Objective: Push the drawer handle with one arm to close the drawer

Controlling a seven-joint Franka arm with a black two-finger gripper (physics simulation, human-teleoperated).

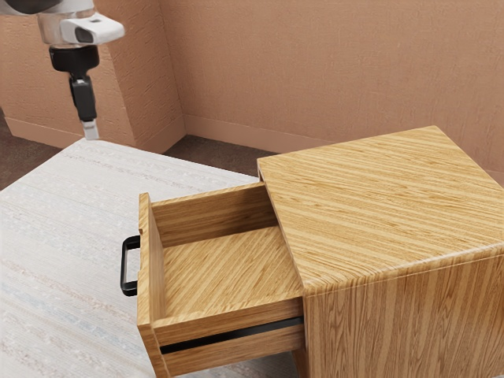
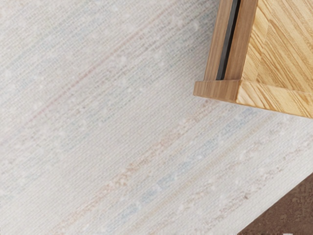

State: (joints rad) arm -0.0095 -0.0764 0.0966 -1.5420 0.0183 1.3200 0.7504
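The robot arm (image 1: 59, 28) has a smooth, white shell with rounded forms. One white, rounded housing (image 1: 105, 30) sticks out to the side like a blunt nose, and it carries a small dark oval mark (image 1: 84, 35). Under this shell there is a wide, black collar (image 1: 74, 59), rather round in its outline. Below the collar, the black end effector (image 1: 91, 132) is much more narrow and looks long, with angular edges. Its lowest part is pale, between white and light grey, and has a straight, blocky shape.
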